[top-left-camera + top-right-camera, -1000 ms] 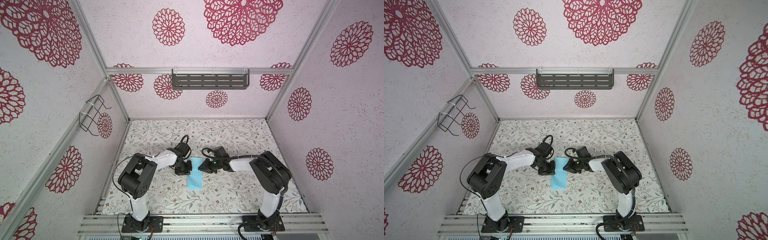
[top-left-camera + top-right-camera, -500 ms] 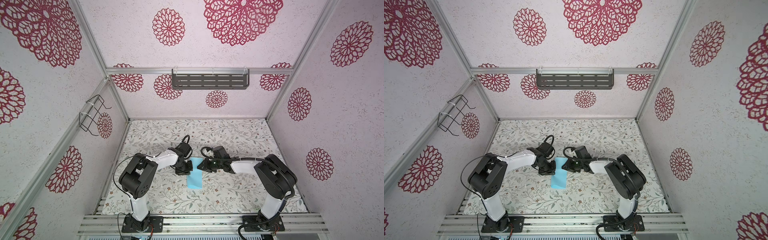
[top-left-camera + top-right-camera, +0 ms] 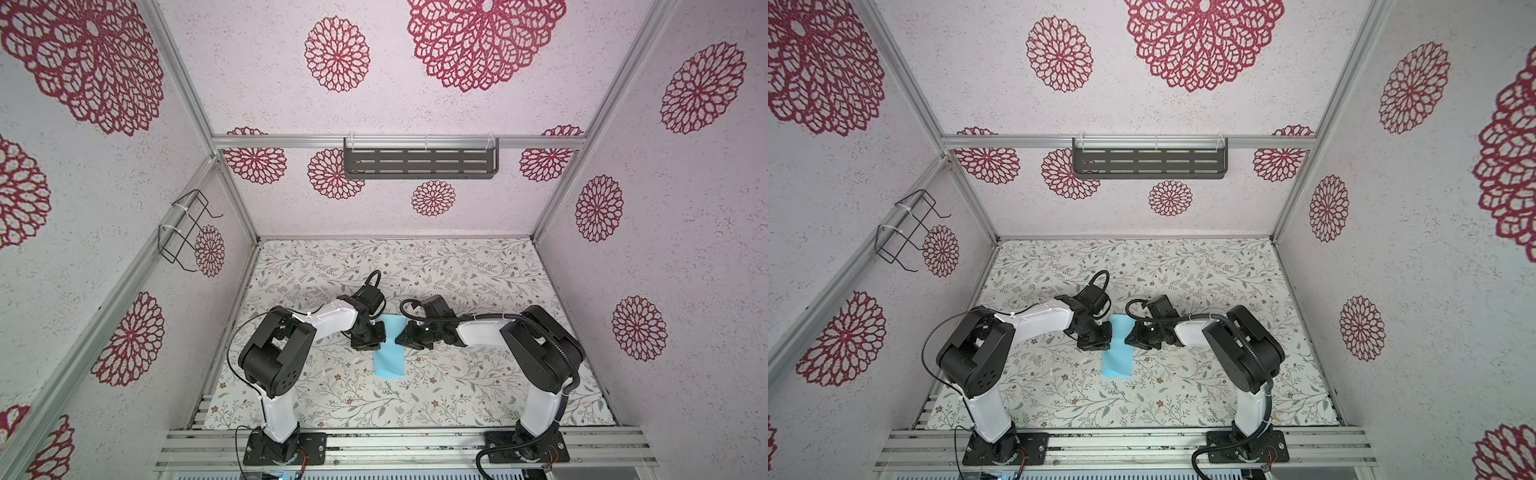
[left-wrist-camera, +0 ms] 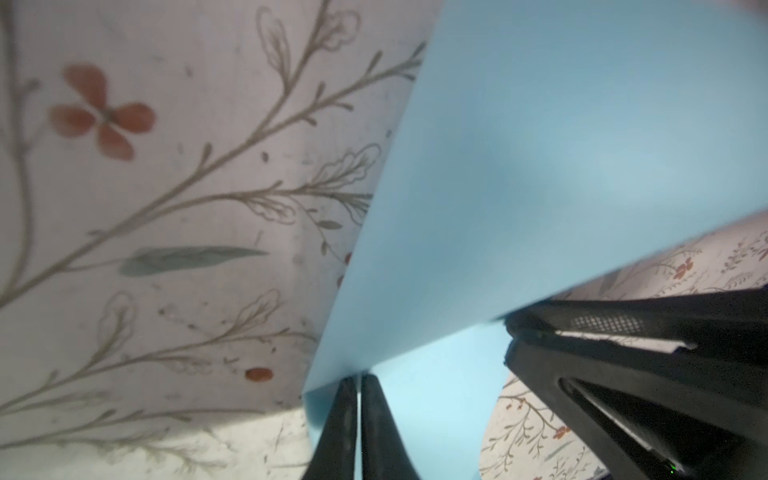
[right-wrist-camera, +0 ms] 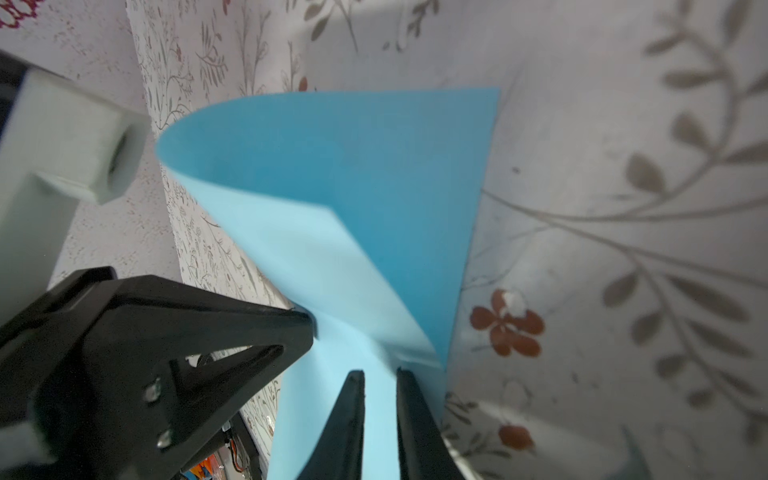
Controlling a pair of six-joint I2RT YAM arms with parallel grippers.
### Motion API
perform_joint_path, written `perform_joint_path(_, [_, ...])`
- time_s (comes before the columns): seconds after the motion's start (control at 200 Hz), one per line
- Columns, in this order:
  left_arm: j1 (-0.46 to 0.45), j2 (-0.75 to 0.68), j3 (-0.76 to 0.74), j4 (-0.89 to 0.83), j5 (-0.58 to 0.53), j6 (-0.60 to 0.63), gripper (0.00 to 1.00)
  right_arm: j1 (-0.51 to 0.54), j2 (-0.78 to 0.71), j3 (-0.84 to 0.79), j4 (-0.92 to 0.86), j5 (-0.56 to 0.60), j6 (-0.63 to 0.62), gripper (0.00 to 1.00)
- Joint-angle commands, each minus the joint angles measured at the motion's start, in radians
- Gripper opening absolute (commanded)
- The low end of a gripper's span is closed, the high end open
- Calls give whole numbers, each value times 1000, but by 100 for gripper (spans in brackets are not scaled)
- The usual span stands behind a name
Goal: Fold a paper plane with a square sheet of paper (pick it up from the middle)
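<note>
The square sheet of paper [image 3: 390, 360] [image 3: 1117, 361] is light blue and lies mid-table, curled over on itself, its far end lifted between the two grippers. My left gripper [image 3: 376, 338] [image 3: 1106, 334] is shut on the sheet's left edge; in the left wrist view its tips [image 4: 359, 376] pinch the blue paper [image 4: 540, 166]. My right gripper [image 3: 401, 336] [image 3: 1128, 336] faces it from the right. In the right wrist view its jaws [image 5: 380, 372] stand a narrow gap apart at the paper's [image 5: 353, 187] turned-over edge. No paper plane shape shows.
The floral table cover [image 3: 457, 270] stretches around the arms. A grey slotted shelf [image 3: 419, 164] hangs on the back wall and a wire basket [image 3: 187, 232] on the left wall. An aluminium rail [image 3: 395, 440] bearing both arm bases runs along the front.
My right arm has shifted slightly toward the paper, and its jaws are as far apart as before. The left gripper keeps its grip in the same place.
</note>
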Motion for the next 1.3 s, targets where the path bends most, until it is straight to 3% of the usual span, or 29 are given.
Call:
perform_joint_path(0.0, [-2, 7, -5, -140, -107, 37, 9, 0, 56, 5, -150, 104, -3, 20])
perform_joint_path(0.16, [24, -93, 29, -133, -83, 47, 5, -1, 64, 22, -185, 116, -20, 20])
perform_joint_path(0.42, [20, -125, -48, 108, 98, -60, 5, 0, 64, 16, -183, 121, -22, 20])
perform_joint_path(0.831, [-1, -41, -76, 7, 36, -36, 5, 0, 72, 19, -207, 137, -29, 20])
perform_joint_path(1.031, [-6, -72, -92, -72, -36, -1, 4, 0, 77, 16, -217, 154, -25, 20])
perform_joint_path(1.296, [-13, -187, -106, -46, 14, -7, 4, 0, 85, 19, -219, 159, -20, 20])
